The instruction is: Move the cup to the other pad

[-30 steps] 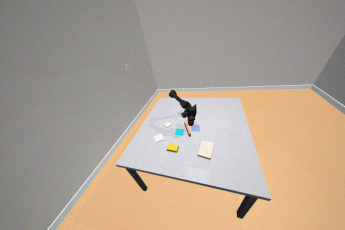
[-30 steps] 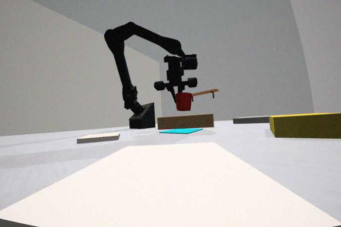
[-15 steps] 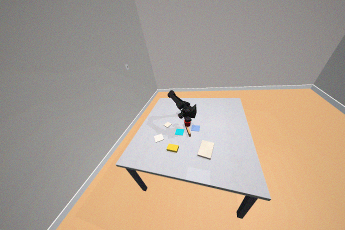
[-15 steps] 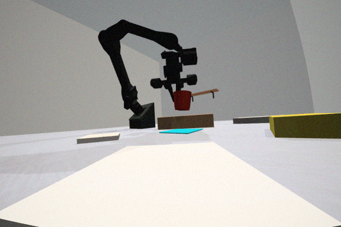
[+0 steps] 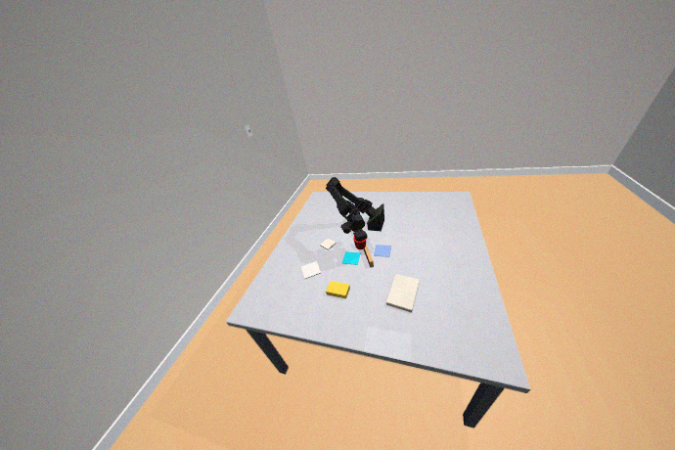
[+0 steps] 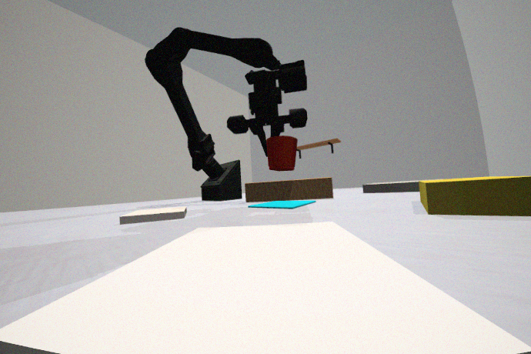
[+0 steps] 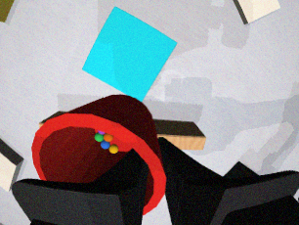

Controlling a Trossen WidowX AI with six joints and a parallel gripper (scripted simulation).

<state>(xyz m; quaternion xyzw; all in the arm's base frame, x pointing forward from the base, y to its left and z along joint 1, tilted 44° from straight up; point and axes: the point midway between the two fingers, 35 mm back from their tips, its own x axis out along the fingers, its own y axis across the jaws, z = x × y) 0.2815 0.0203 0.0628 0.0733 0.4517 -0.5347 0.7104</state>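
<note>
Grey surface carries scattered flat blocks, a wooden bar and two pads: pale blue to the right of the bar, cyan pad to its left. Arm reaches out from far side. Hand clamped on rim of red cup, which hangs upright in the air above the bar, clear of it. Marbles sit in cup bottom. Judged step: mid-carry, crossing the bar. Next likely calls for level travel over cyan pad, slow descent, then release.
</note>
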